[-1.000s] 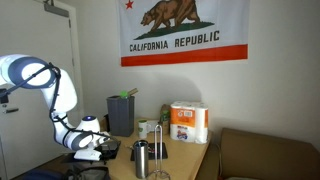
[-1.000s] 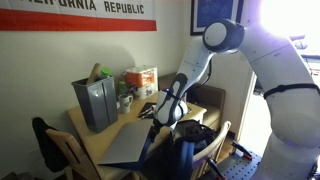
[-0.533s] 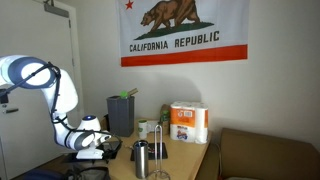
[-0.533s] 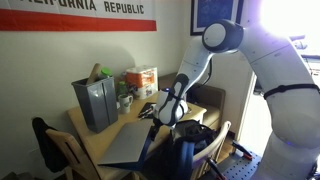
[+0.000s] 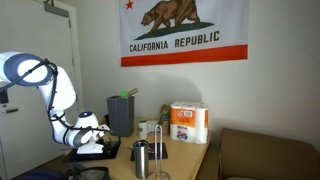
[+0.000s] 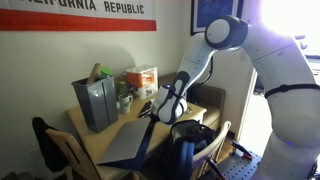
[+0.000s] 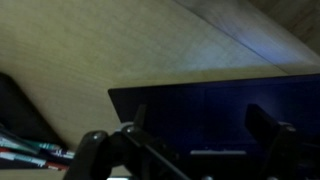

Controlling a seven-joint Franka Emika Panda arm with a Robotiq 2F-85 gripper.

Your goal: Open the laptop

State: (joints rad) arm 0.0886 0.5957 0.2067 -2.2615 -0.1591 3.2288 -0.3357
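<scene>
In an exterior view the flag on the wall reads "CALIFORNIA REPUBLIC" under a bear and a red star; below it, on the wooden table, stand a grey box with green things in it, a metal cup and a pack of paper rolls whose print is too small to read; a brown couch sits beside the table; at the end away from the couch the white arm bends down, and the gripper sits low over the laptop, a dark shape mostly hidden beneath it.

In an exterior view from the opposite side only "REPUBLIC" and the tail of the word before it show; the laptop lies grey near the table's front edge, just in front of the grey box; the gripper is at its side away from the camera; a light wooden chair stands at the table; a blue poster hangs on the wall.

In the wrist view the laptop's dim blue screen fills the lower right, with bare wood above; the two dark fingers stand wide apart, holding nothing.
</scene>
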